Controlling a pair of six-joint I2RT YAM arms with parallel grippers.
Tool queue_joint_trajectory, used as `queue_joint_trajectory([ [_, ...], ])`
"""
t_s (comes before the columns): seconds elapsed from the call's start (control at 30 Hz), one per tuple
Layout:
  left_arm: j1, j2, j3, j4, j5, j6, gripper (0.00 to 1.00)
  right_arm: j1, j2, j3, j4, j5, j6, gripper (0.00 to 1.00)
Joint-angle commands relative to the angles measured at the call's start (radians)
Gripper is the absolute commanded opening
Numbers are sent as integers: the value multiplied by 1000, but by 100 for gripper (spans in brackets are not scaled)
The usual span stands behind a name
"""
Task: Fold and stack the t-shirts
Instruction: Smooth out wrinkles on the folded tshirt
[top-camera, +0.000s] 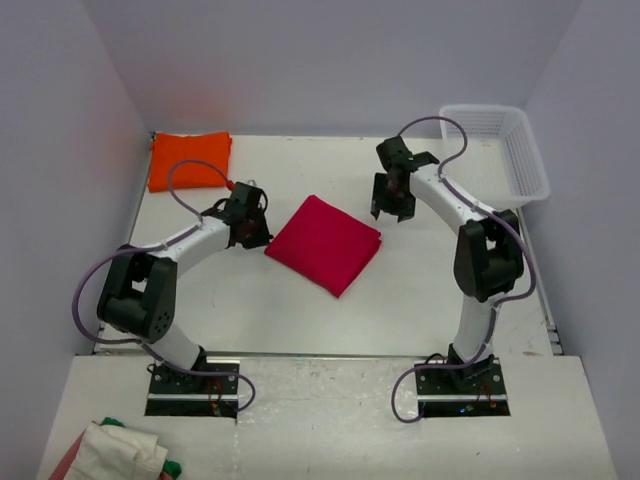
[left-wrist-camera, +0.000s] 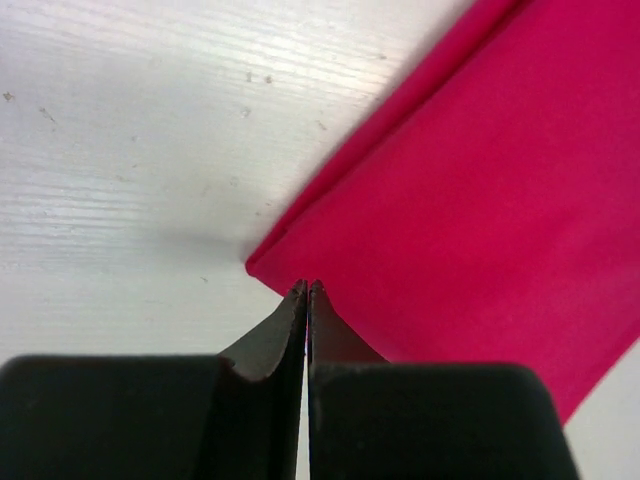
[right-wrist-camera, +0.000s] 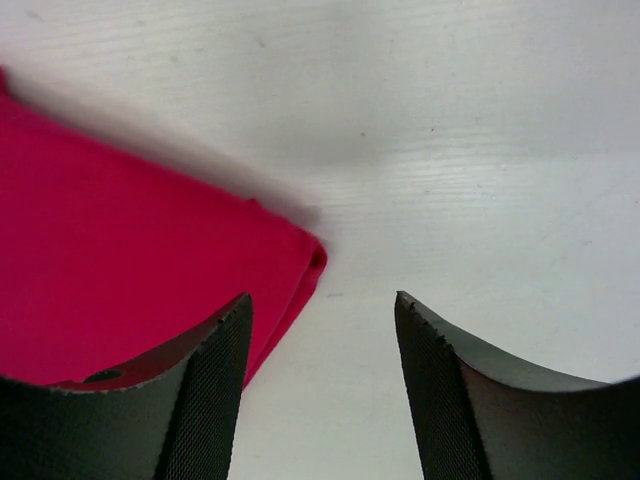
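The crimson-red t-shirt (top-camera: 324, 243) lies folded into a flat square at the table's middle. The orange t-shirt (top-camera: 189, 158) lies folded at the far left corner. My left gripper (top-camera: 254, 234) is shut and empty, its tips just over the red shirt's left corner (left-wrist-camera: 300, 270). My right gripper (top-camera: 392, 208) is open and empty, hovering beside the red shirt's right corner (right-wrist-camera: 150, 290), with bare table between its fingers.
A white plastic basket (top-camera: 500, 148) stands at the far right corner. Grey walls close in the table on three sides. A bundle of pale cloth (top-camera: 118, 452) lies on the near shelf at the bottom left.
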Motion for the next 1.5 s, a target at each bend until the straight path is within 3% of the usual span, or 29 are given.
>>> queue_joint_trajectory([
  [0.0,-40,-79,-10,-14,40,-20,0,61,-166,-16,-1,38,-5,60],
  [0.13,-133,-130,-38,-17,11,-65,0,107,-267,-129,63,-117,11,51],
  [0.23,-164,-193,-50,-20,-50,-82,0,151,-332,-229,144,-279,15,1],
  [0.37,-163,-172,98,-87,-146,-12,0,193,-347,-350,273,-468,49,0],
  [0.57,-147,-35,252,20,-51,159,3,231,-269,-421,425,-654,80,0],
  [0.63,-123,86,334,-7,30,211,2,240,-237,-421,442,-674,83,0],
  [0.77,-103,273,529,-52,52,262,1,259,-203,-420,441,-665,95,0],
  [0.93,-63,385,586,0,167,249,1,262,-174,-455,459,-645,115,0],
  [1.2,-42,505,612,71,239,248,1,263,-94,-492,439,-584,163,0],
  [1.47,-12,525,576,74,216,225,1,266,-76,-538,389,-392,271,0],
])
